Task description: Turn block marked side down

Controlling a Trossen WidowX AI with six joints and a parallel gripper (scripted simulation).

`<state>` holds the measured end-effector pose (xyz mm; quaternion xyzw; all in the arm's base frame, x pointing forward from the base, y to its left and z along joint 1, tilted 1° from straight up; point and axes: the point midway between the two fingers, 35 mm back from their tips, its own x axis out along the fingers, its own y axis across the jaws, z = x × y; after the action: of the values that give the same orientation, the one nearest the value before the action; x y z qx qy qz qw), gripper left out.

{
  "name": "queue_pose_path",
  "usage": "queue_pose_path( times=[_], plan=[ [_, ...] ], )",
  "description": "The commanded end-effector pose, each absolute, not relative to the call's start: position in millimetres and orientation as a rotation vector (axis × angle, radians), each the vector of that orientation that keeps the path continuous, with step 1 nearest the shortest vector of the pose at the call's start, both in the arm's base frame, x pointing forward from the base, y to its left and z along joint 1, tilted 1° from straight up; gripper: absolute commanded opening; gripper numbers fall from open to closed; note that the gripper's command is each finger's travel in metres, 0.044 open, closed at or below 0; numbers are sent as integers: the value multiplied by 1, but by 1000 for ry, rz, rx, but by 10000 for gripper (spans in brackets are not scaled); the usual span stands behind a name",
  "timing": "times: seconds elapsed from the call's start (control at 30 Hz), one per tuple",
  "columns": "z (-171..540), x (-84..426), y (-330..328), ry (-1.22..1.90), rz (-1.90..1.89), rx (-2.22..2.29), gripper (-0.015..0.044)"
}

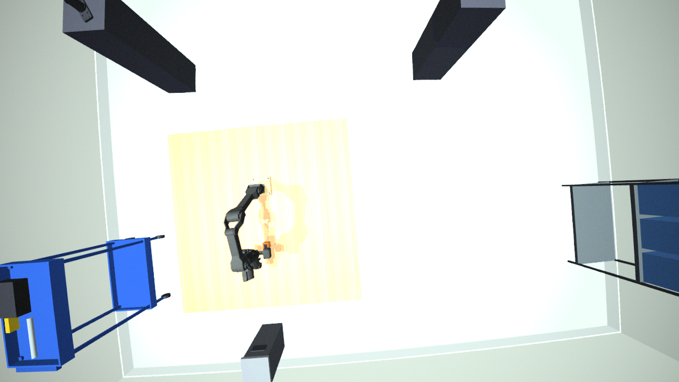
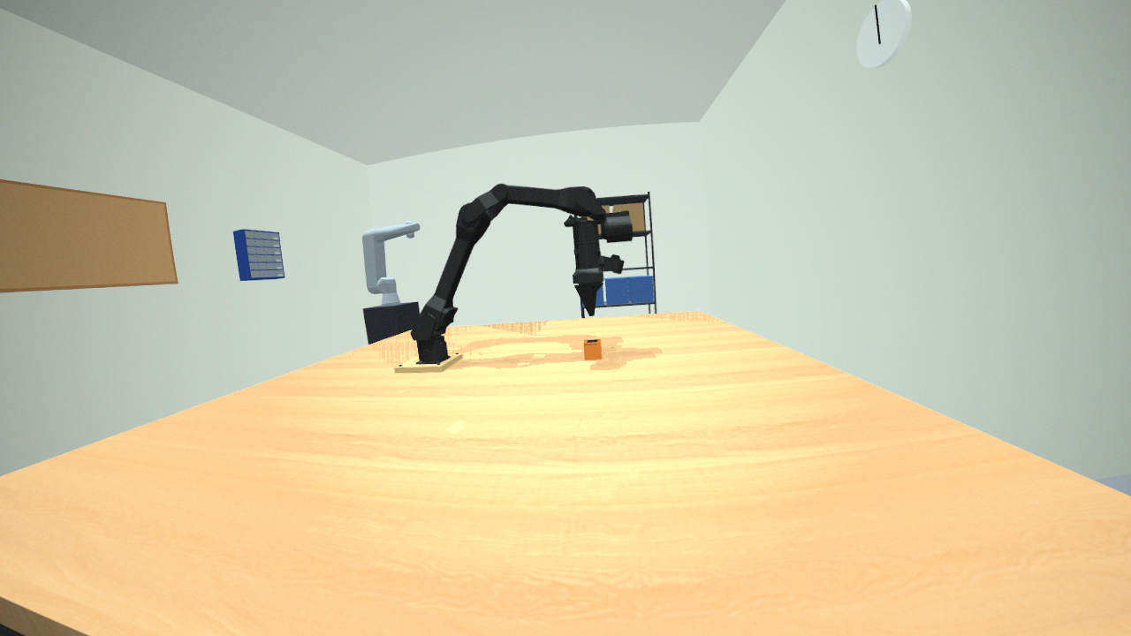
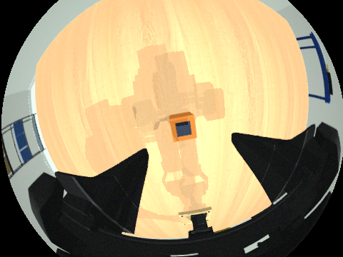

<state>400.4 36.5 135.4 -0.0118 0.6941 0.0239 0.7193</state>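
Observation:
The orange block [image 1: 266,244] [image 2: 592,352] [image 3: 184,128] rests upright on the wooden table [image 1: 322,166] [image 2: 553,474] [image 3: 107,57]. Its dark square mark is on the top side, seen plainly in the wrist view. My gripper [image 2: 589,314] [image 3: 191,145] points down, open and empty, its tips a clear gap above the block. In the wrist view the block shows beyond the fingertips, between the lines of the two fingers. In the top view the arm partly covers the block. The block's underside is hidden.
The arm's base plate [image 1: 268,192] [image 2: 411,367] [image 3: 184,214] is fixed on the table, and the arm arches from it over to the block. The arm's shadow falls around the block. A blue cart [image 1: 130,275] and shelving [image 1: 593,223] stand off the table.

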Motion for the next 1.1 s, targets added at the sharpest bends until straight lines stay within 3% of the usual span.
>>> queue_pose_path(
  times=[0.0,1.07],
  plan=[
    [118,400,38,1542,67,-31,440],
    [56,400,39,1542,67,-31,440]
  ],
)
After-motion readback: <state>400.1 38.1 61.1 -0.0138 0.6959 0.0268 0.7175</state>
